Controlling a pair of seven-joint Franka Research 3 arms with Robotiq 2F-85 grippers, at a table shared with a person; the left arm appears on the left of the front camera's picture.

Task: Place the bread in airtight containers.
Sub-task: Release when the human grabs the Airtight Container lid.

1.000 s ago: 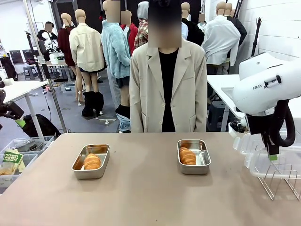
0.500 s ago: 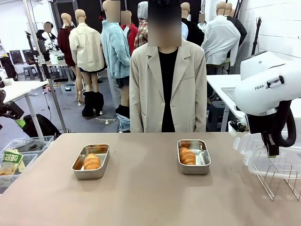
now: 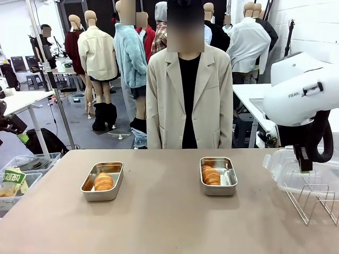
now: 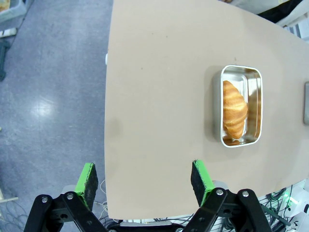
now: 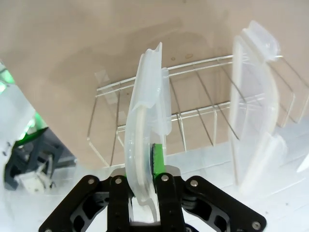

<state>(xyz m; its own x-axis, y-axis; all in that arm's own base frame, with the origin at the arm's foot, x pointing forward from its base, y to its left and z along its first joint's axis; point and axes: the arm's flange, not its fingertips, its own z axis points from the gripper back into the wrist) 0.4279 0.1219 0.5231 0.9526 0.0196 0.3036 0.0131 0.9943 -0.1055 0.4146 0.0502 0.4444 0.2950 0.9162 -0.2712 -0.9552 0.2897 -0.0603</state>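
On the table (image 3: 169,227), far left of the wire rack (image 3: 312,203), the left gripper (image 4: 142,166) hangs over the table's edge with its green pads spread wide and nothing between them. Well left of the rack, a steel pan (image 3: 87,189) holds one croissant roll (image 3: 103,181). Nearer the rack, a second steel pan (image 3: 231,180) holds another roll (image 3: 211,175); both pans are uncovered. A person in a beige jacket (image 3: 189,100) stands behind them. Just above the rack's left end, the right gripper (image 3: 305,165) pinches a clear lid (image 5: 145,116) edge-on. Its arm housing (image 3: 302,90) bears lettering starting "FRAN". Another clear lid (image 5: 253,111) stands upright in the rack. Since a second ago, gripper and lid have risen slightly; pans and rolls have stayed put.
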